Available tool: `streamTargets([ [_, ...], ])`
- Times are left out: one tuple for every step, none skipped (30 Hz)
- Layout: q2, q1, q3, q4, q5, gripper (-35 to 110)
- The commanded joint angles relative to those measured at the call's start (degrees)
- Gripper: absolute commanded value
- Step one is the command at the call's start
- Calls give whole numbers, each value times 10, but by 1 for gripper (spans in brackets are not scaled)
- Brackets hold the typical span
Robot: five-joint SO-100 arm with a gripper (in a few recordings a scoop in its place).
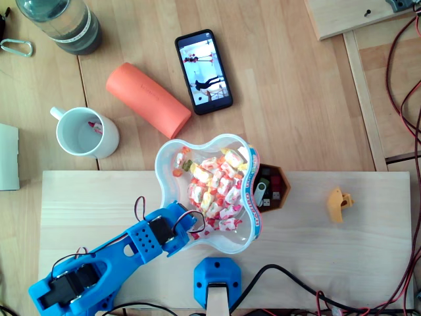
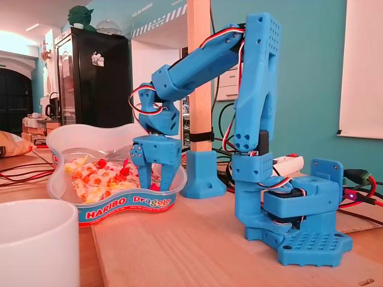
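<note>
A clear plastic Haribo tub [image 1: 166, 158] [image 2: 122, 202] holds several wrapped red, yellow and white candies [image 1: 214, 187] [image 2: 90, 174]. My blue gripper [image 1: 195, 222] [image 2: 157, 178] points down into the tub at its near edge. Its fingers [image 2: 144, 173] are nearly closed just above the candies, and I see nothing pinched between them. In the overhead view the fingertips are over the candies at the tub's lower left. A white mug [image 1: 85, 133] [image 2: 37, 239] with one candy [image 1: 96, 127] inside stands to the left of the tub.
In the overhead view an orange cylinder [image 1: 148, 99], a phone [image 1: 204, 71] and a bottle [image 1: 62, 23] lie beyond the tub. A dark red box [image 1: 272, 189] touches the tub's right side. A small yellow piece [image 1: 339, 203] sits on the wooden board [image 1: 329, 247].
</note>
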Motion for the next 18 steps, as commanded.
streamTargets([
  [11, 5, -24, 3, -4, 4],
  [11, 5, -24, 3, -7, 4],
  [11, 5, -24, 3, -9, 4],
  [11, 5, -24, 3, -11, 3],
  [10, 5, -24, 3, -11, 3],
  [10, 5, -24, 3, -12, 3],
  [10, 5, -24, 3, -12, 3],
  [10, 5, -23, 3, -12, 3],
  [10, 5, -23, 3, -12, 3],
  [10, 5, -23, 3, -9, 4],
  [11, 5, -23, 3, -4, 4],
  [10, 5, -23, 3, -4, 4],
  [10, 5, -23, 3, -4, 4],
  [10, 5, -24, 3, -4, 4],
  [11, 5, -25, 3, -4, 4],
  [11, 5, -25, 3, -4, 4],
  [11, 5, -25, 3, -4, 4],
  [11, 5, -26, 3, -4, 4],
])
